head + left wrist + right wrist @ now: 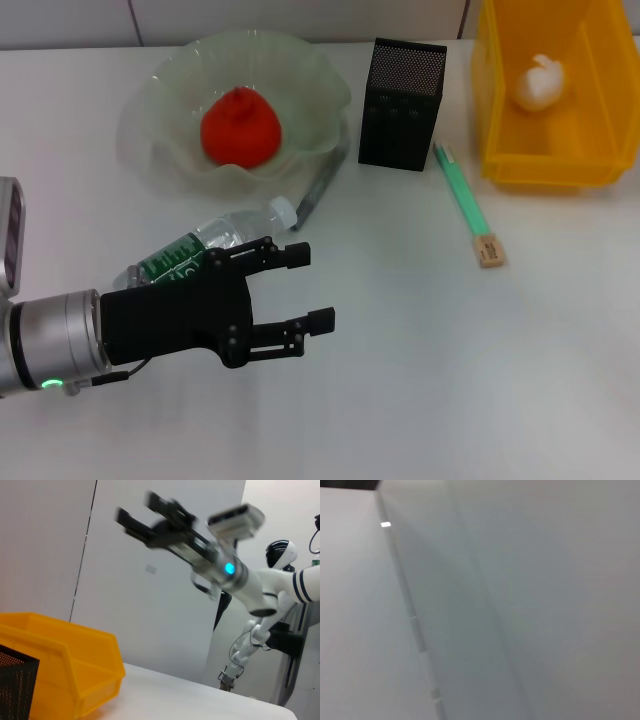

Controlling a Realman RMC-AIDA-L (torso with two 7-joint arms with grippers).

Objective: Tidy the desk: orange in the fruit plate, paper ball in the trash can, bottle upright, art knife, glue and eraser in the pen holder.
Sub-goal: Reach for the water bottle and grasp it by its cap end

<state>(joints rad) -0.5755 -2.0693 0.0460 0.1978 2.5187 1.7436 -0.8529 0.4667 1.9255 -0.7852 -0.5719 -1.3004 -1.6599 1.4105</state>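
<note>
With its fingers spread apart and empty, our black left gripper (300, 290) hovers just beside the small clear plastic water bottle (205, 248) lying on its side near the pale-green scalloped fruit plate (180, 70), seemingly positioned to stand it upright.

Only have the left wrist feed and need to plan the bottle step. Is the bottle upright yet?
Observer: No, the bottle lies on its side, cap toward the fruit plate.
Operator: Right pincer is raised in the air here. Where's the left?
Observer: Left pincer is open and empty, close beside the bottle's label end.
Operator: Eraser stowed?
Observer: No, the eraser lies on the desk, outside the pen holder.
</note>
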